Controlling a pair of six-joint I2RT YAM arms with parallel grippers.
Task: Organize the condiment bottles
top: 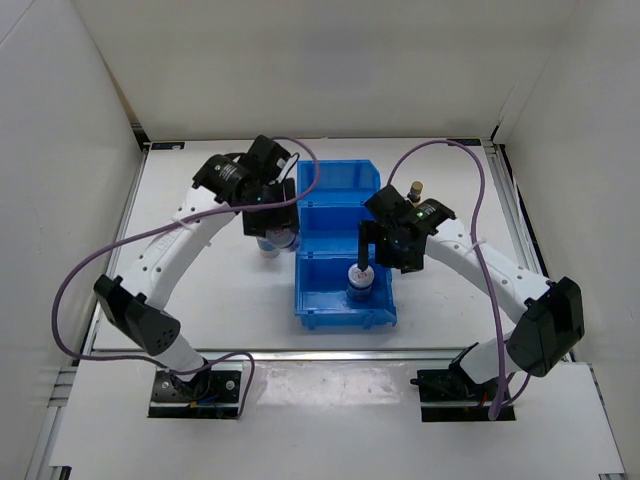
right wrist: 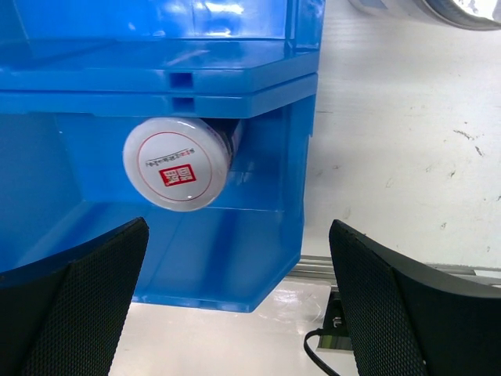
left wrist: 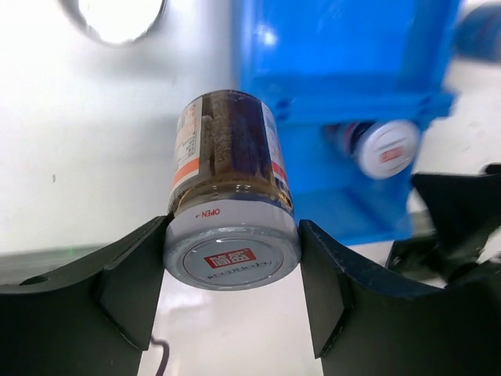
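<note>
Left claw point(left wrist: 232, 270) clenches a white-lidded jar point(left wrist: 228, 180) (pick-up step, I judge); next: set it on the table beside the blue bin point(left wrist: 344, 55). Right claw point(right wrist: 235, 274) gapes.

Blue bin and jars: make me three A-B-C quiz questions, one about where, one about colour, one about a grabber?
1. Which compartment of the bin holds the standing jar? A. nearest the arms B. middle C. farthest
2. What colour is the bin? A. red B. blue C. green
3. The left gripper is: A. wide open, empty B. shut on a brown-filled jar C. holding a spoon

Answers: 1 A, it stands in the compartment closest to the arm bases. 2 B, its walls are blue. 3 B, the jaws pinch the jar's lid from both sides.
</note>
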